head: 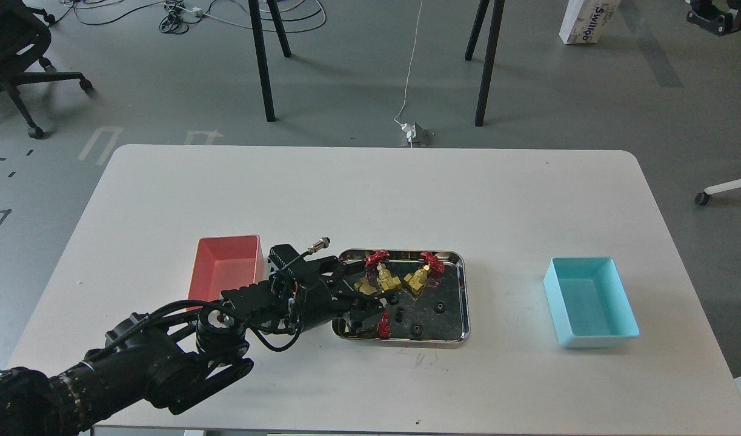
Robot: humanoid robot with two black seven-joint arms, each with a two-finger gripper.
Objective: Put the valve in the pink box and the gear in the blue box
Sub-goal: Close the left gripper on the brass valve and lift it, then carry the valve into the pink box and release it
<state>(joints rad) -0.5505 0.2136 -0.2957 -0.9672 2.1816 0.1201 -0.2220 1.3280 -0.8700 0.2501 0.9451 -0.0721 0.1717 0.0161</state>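
Observation:
My left gripper [369, 310] is low over the front left corner of the steel tray [461, 297]. Its dark fingers sit over a brass valve [383, 327] whose red handwheel shows just beyond them. I cannot tell whether the fingers are closed on it. Other valves [387, 280] [417, 277] lie at the tray's back. A brass body [365, 284] shows by the upper finger. Tiny black gears [440, 307] [415, 330] [399, 315] lie on the tray floor. The pink box [225, 266] is left of the tray, empty. The blue box [591, 303] is at the right, empty. My right gripper is out of view.
The white table [370, 194] is bare behind the tray. My left arm [164, 363] lies across the front left, partly over the pink box's near end. Chair and table legs stand on the floor beyond the far edge.

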